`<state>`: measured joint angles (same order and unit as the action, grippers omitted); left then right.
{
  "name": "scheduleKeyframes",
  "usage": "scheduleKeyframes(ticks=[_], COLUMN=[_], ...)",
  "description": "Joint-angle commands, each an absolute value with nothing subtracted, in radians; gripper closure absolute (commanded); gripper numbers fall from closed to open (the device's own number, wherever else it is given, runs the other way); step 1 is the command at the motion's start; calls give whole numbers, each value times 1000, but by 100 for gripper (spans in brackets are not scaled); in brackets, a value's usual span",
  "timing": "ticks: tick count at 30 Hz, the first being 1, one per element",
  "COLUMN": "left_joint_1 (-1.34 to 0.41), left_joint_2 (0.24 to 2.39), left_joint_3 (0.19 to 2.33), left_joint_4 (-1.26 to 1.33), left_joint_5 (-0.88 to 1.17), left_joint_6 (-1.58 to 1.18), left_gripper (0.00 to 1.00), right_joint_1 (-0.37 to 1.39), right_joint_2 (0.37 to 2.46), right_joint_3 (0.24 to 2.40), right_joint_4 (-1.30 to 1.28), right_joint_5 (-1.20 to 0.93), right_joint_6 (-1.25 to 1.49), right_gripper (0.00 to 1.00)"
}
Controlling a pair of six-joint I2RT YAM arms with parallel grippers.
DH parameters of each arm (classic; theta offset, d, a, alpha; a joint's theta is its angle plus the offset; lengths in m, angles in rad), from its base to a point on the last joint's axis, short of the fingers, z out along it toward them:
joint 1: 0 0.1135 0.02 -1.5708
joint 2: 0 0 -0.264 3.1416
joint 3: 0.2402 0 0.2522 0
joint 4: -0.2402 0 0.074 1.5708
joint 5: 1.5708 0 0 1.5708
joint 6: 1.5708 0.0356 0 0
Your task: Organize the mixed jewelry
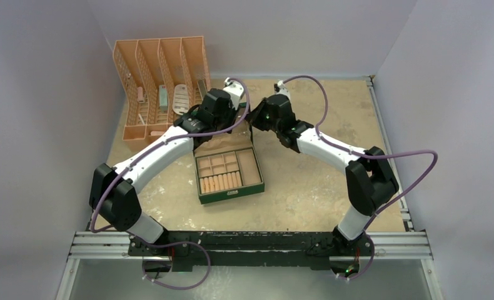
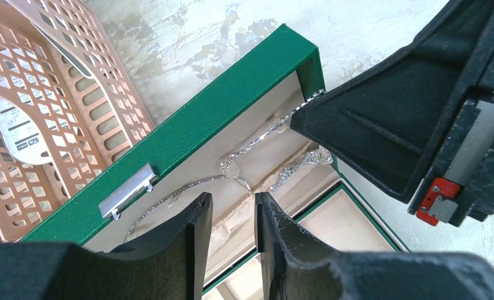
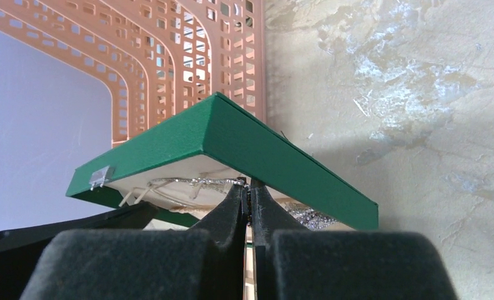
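Because the right claw [image 3: 249, 187] is clenched on one end of the chain [image 2: 263, 136], which drapes across the lid [image 2: 188, 128] just ahead of the parted, empty left claw [image 2: 232, 206], a tug could knot it.

Your top camera: high behind arm bases, looking down over whole table [image 1: 319, 187]. Your wrist cameras: close, sharing green box lid [image 2: 188, 125] underside, silvery chain [image 2: 257, 140].

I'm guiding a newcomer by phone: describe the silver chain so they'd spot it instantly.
Find the green box mid-table, near the peach rack. Inside its raised lid, the silver chain drapes across the cream lining. It alone is thin and glittering.
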<state>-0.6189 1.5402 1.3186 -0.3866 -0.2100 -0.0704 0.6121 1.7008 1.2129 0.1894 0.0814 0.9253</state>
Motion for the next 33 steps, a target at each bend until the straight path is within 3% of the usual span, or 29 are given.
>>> scheduleKeyframes(ticks=[1, 9, 14, 17, 24, 33], left_joint_1=[-612, -614, -613, -613, -613, -613], left_joint_2=[1484, 1452, 1425, 1398, 1309, 1162], left_joint_3=[1365, 1337, 1310, 1279, 1154, 996], left_joint_4=[-375, -373, -375, -371, -334, -277], left_joint_5=[-189, -195, -183, -182, -145, -137], left_joint_6=[-104, -125, -154, -186, -263, -354], left_gripper=[69, 68, 68, 68, 67, 67], right_joint_1=[589, 581, 580, 578, 599, 709], right_joint_2=[1701, 1674, 1601, 1555, 1520, 1502], right_joint_3=[1195, 1150, 1069, 1028, 961, 884], right_joint_4=[153, 159, 241, 294, 386, 430], right_joint_5=[100, 78, 35, 2, -66, 68], right_joint_6=[937, 948, 925, 891, 729, 557], right_gripper=[94, 85, 64, 57, 54, 50])
